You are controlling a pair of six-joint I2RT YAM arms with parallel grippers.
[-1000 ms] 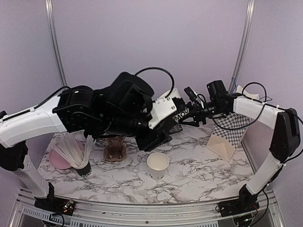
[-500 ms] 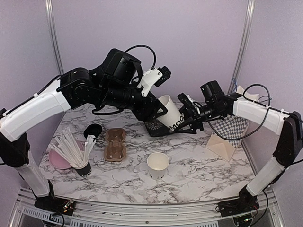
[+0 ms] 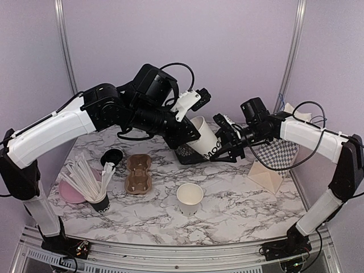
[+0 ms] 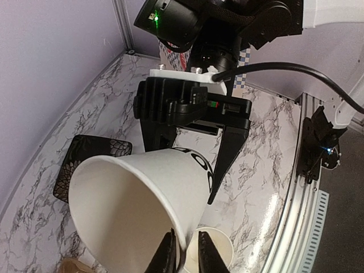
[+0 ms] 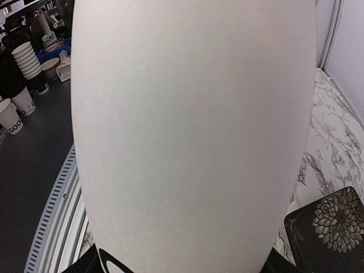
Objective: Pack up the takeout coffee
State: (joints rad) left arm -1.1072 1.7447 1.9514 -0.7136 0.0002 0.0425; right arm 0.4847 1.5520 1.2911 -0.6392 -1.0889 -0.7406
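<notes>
One takeout coffee cup (image 3: pixel 206 140), white with dark lettering and no lid, hangs tilted in the air over the back of the table. My right gripper (image 3: pixel 225 145) is shut on its lower body, its black fingers (image 4: pixel 227 153) standing on either side of the cup (image 4: pixel 142 199). My left gripper (image 4: pixel 186 256) is shut on the cup's rim, one finger inside the mouth and one outside. The cup's wall (image 5: pixel 193 131) fills the right wrist view. A second open white cup (image 3: pixel 189 198) stands upright on the marble at front centre, also visible as a cup (image 4: pixel 219 250) under my left fingers.
A brown cardboard cup tray (image 3: pixel 138 173) lies left of centre, with a round black piece (image 3: pixel 112 156) beside it. A black cup of white sticks (image 3: pixel 94 190) and a pink dish (image 3: pixel 69 193) sit at front left. A black patterned square (image 3: pixel 190 153) lies under the held cup. A white checked bag (image 3: pixel 273 165) stands at right.
My left arm shifted a little beside the cup held by the right gripper. Its jaws then closed on the rim. The right gripper kept its hold.
</notes>
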